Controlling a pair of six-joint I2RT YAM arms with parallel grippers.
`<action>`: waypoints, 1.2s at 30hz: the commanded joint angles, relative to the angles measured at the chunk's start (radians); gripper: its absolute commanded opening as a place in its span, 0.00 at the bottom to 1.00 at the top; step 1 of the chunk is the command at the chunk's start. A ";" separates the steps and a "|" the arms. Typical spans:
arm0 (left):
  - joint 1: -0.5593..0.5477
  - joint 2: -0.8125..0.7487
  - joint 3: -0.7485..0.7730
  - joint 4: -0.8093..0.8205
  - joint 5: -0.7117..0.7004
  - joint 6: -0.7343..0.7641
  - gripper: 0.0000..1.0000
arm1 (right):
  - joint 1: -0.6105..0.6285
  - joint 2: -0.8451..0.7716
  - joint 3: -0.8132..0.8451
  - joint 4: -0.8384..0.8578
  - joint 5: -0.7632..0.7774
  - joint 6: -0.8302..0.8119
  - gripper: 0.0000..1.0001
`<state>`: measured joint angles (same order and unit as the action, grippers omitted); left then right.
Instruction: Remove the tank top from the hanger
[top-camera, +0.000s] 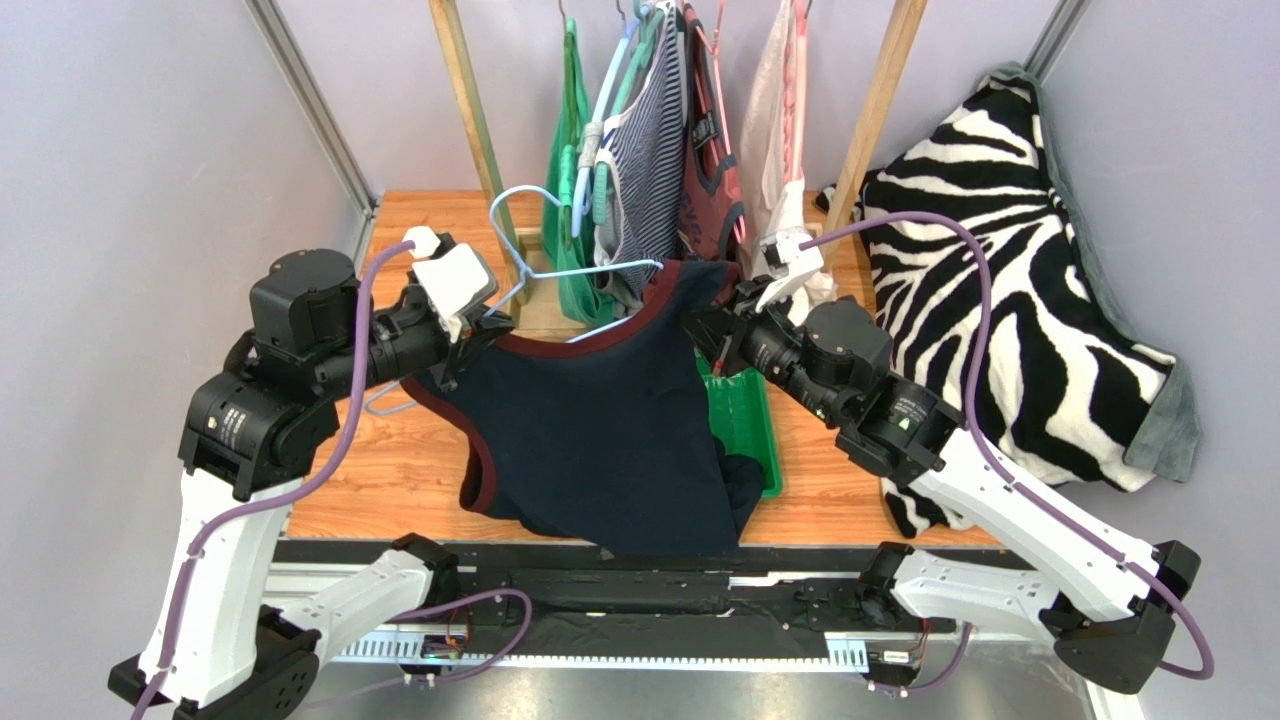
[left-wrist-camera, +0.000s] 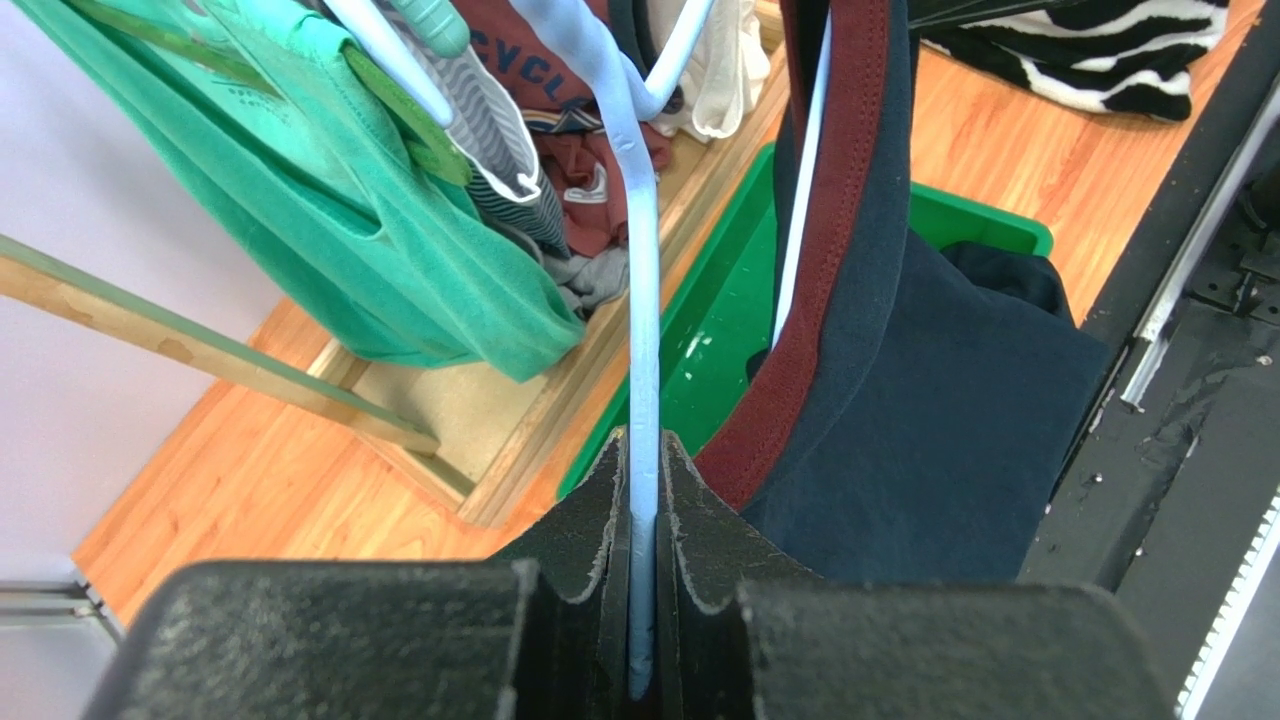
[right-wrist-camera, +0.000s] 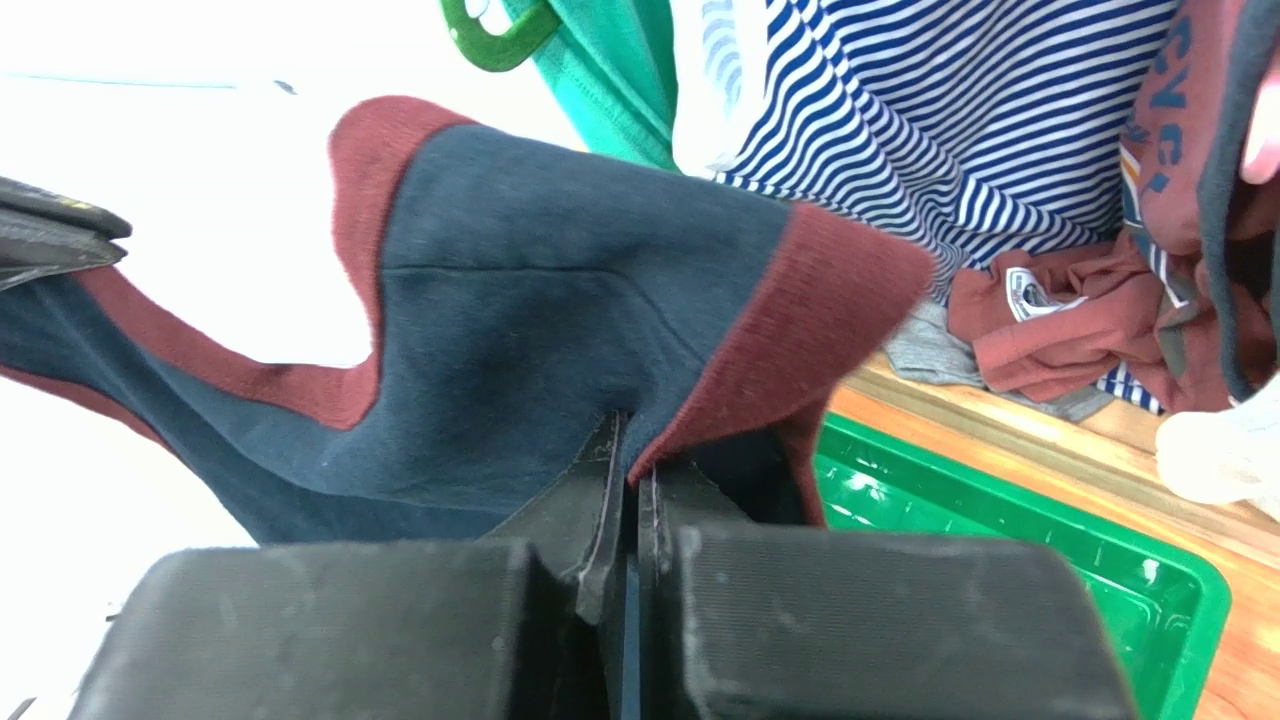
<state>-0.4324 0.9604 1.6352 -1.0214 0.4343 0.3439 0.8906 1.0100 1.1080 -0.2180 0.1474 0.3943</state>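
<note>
The navy tank top (top-camera: 601, 428) with maroon trim hangs between my two grippers over the table. The light blue hanger (top-camera: 564, 270) lies at its neckline, with its hook (top-camera: 519, 203) pointing back toward the rack. My left gripper (top-camera: 484, 318) is shut on the hanger's bar (left-wrist-camera: 643, 450). The tank top (left-wrist-camera: 932, 420) hangs just right of that bar, and one thin hanger arm (left-wrist-camera: 809, 195) still runs along its maroon trim. My right gripper (top-camera: 718, 327) is shut on the tank top's right shoulder strap (right-wrist-camera: 781, 300), pinching the maroon edge between the fingertips (right-wrist-camera: 594, 503).
A green tray (top-camera: 747, 420) lies under the tank top on the wooden table (top-camera: 376, 465). Behind stands a wooden rack (top-camera: 466, 105) with a green top (top-camera: 568, 165), a striped top (top-camera: 649, 135) and others on hangers. A zebra-print blanket (top-camera: 1022, 315) lies at the right.
</note>
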 joint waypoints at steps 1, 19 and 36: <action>-0.005 -0.023 -0.005 0.040 -0.029 0.027 0.00 | 0.007 -0.047 0.044 0.039 0.084 -0.006 0.00; -0.005 -0.025 0.104 0.012 -0.057 0.041 0.00 | -0.110 -0.156 0.072 -0.095 0.412 -0.064 0.00; -0.022 0.086 0.247 0.021 -0.019 0.033 0.00 | -0.389 -0.211 -0.128 -0.092 -0.132 0.037 0.02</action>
<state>-0.4515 1.0203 1.8153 -1.0264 0.4664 0.3580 0.4938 0.7837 1.0424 -0.3214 0.0505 0.4755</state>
